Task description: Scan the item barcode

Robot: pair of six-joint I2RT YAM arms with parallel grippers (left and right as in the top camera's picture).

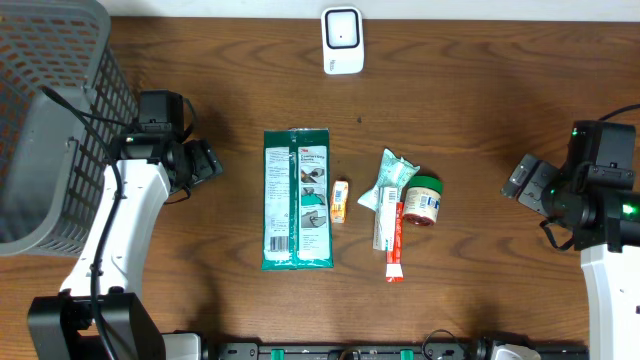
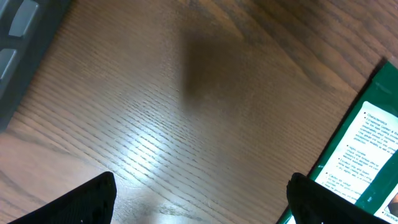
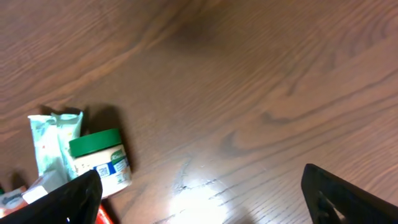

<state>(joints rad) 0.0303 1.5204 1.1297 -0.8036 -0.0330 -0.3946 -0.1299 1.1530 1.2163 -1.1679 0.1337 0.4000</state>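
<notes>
The tabletop (image 1: 480,120) is lit brightly from above. White glare is seen on it in both wrist views, which are slightly blurred.

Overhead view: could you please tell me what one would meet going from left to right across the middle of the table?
grey basket → left end effector → green wipes pack → small orange box → pale green pouch → green-lidded jar → right end effector
</notes>
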